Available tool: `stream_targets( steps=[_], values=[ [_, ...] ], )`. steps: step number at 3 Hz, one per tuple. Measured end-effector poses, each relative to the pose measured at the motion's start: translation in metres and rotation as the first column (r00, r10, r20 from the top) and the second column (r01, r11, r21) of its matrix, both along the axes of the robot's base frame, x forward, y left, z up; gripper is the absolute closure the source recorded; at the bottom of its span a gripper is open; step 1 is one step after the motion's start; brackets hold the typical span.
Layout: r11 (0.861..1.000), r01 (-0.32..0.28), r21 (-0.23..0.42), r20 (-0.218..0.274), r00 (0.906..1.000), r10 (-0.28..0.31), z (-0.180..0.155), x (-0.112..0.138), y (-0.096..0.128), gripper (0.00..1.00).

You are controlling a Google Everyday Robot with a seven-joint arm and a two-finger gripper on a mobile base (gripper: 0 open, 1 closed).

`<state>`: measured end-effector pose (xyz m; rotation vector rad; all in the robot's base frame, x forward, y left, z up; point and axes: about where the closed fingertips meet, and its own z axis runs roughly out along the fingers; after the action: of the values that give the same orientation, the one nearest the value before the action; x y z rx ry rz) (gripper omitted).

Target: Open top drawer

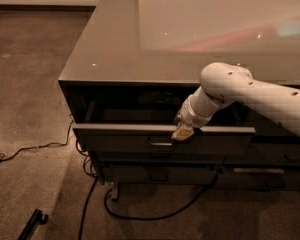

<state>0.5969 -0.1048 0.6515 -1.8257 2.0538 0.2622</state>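
The top drawer (120,139) is a wide dark grey-brown front under the table top, standing a little way out of the cabinet with a dark gap behind its upper edge. Its small metal loop handle (160,143) sits at the centre of the front. My gripper (182,132), with a yellowish tip on a white arm (250,91) coming in from the right, rests at the drawer's top edge just right of and above the handle. The drawer's inside is hidden in shadow.
The glossy table top (140,44) overhangs the drawers. Two slimmer drawer fronts (157,174) lie below, and a right-hand stack (280,156) is beside them. Black cables (90,194) trail over the floor on the left and under the cabinet. A dark bar (32,223) lies at the bottom left.
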Motion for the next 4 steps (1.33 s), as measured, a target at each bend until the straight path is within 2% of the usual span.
stream_targets(
  steps=[1,2,4],
  values=[
    [1.0,0.026,0.002,-0.017,0.9995,-0.026,0.0088,-0.0152,-0.0064,1.0],
    [1.0,0.026,0.002,-0.017,0.9995,-0.026,0.008,-0.0152,-0.0064,0.81],
    [1.0,0.026,0.002,-0.017,0.9995,-0.026,0.0079,-0.0152,-0.0064,0.35]
  ],
)
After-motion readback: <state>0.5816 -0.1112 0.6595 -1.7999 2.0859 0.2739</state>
